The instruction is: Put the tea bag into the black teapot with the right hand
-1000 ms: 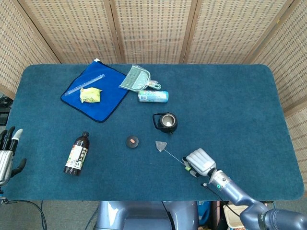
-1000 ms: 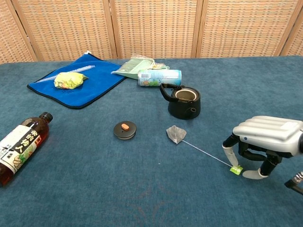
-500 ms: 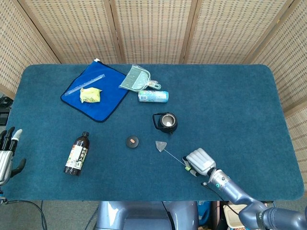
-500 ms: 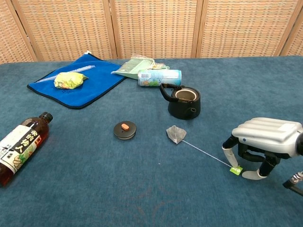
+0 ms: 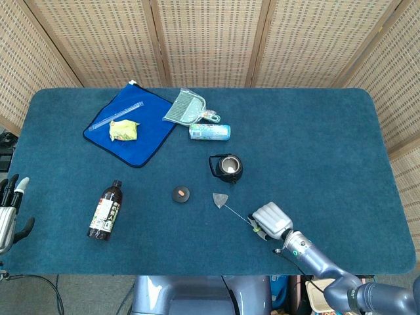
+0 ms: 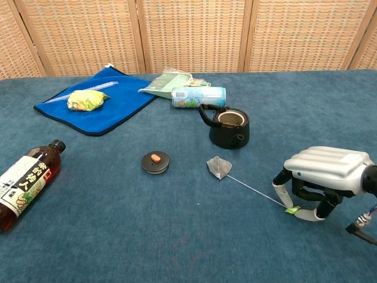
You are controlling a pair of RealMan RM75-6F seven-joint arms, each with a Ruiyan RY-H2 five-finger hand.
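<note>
Near the desk's (image 6: 177, 247) front edge, right hand (image 6: 326, 172) crouched, fingers (image 6: 279, 190) closing round the green tag (image 6: 291, 210); grip not yet certain. Farther in, tea bag (image 6: 218, 167) flat mid-desk, teapot (image 6: 230, 127) lidless beyond. Next: secure tag, lift, carry over.

left hand (image 5: 8, 213) cut off by frame edge

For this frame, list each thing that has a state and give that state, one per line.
black teapot: upright, lid off, open.
lid: lying on the table, apart from the pot.
tea bag: flat on the table, string stretched out to its green tag.
right hand: fingers around the tag.
bottle: lying down, capped.
can: on its side.
left hand: holds nothing.
</note>
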